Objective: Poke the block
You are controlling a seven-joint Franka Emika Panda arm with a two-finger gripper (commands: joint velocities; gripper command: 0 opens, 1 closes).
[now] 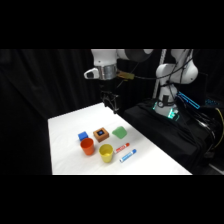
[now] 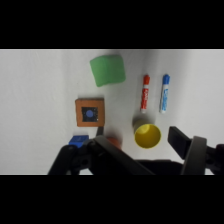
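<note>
One block (image 1: 101,133) untouched | gripper (image 1: 112,106) hovers above table's (image 1: 65,150) far edge | fingers spread

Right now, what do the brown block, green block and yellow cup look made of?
Brown block: probably wood, matte brown-orange faces, dark blue square painted or inset on top. Green block: maybe foam or painted wood; flat matte colour, softly rounded corners. Yellow cup: likely plastic, smooth, uniform bright colour, thin rim.

Three blocks (image 1: 101,134), two cups (image 1: 106,153), two markers (image 1: 128,155).
</note>
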